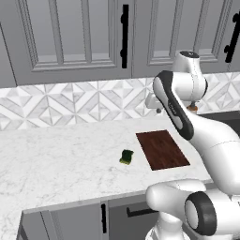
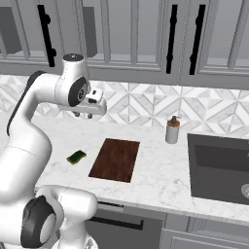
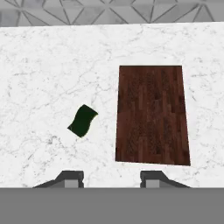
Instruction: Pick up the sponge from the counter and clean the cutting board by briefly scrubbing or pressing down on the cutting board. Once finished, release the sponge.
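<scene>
Sponge point(image 1: 126, 156) lies on counter point(image 1: 56, 159), just left of cutting board point(image 1: 162, 149), not touching. Tool point(image 3: 105, 177) high above both, open, holding nothing — tips cut off at frame edge. Sponge's yellow side hard to see.

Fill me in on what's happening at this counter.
The arm's end effector hangs high above the counter with nothing in it. The sponge lies untouched on the marble, just beside the cutting board and apart from it. No cleaning has started; the sponge has not yet been picked up.
</scene>
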